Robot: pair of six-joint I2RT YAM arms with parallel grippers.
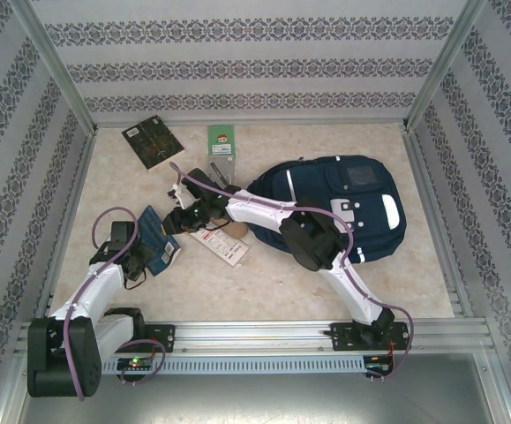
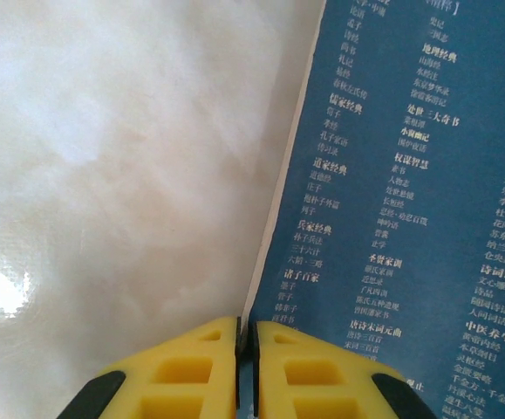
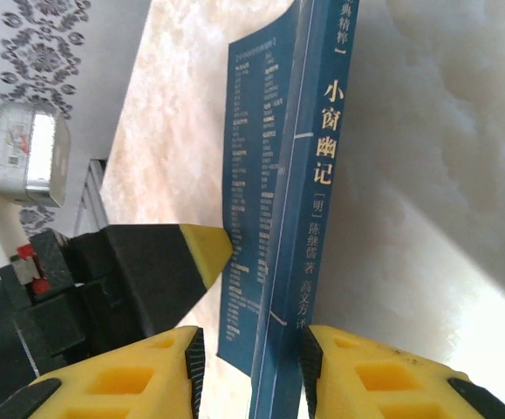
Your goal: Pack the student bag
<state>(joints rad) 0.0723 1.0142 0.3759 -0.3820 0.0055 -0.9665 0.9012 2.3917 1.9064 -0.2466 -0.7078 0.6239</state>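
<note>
The student bag (image 1: 343, 201) lies flat on the right half of the desk (image 1: 264, 287), toward the back, front pocket and white stripes facing up. The right arm stretches leftward across its near left corner. Both arms meet over a blue book (image 1: 157, 237) at the left middle of the desk, well apart from the bag. The left hand (image 2: 245, 330) has its two yellow fingers drawn almost together. The edge of the book's blue back cover, printed with columns of pale text, runs straight toward the thin slit between them, but they only rest against that cover's outer face. In the right wrist view the same cover stands fanned a little away from the rest of the book, with a yellow fingertip of the left hand against its outer face. The right hand (image 3: 252, 339) stands partly open astride the book's spine end. One finger lies against the spine, which carries gold lettering, and the other sits just beside the back cover with a narrow strip of desk showing between. I cannot tell whether it is actually clamping the book or only straddling it. A white booklet with red print (image 1: 225, 249) lies on the desk just to the right of the blue book, in front of the right arm's wrist. Farther back, near the rear edge, a dark book (image 1: 154, 141) lies tilted, and a green card (image 1: 222, 144) lies just to its right. Both are well apart from the hands.
</note>
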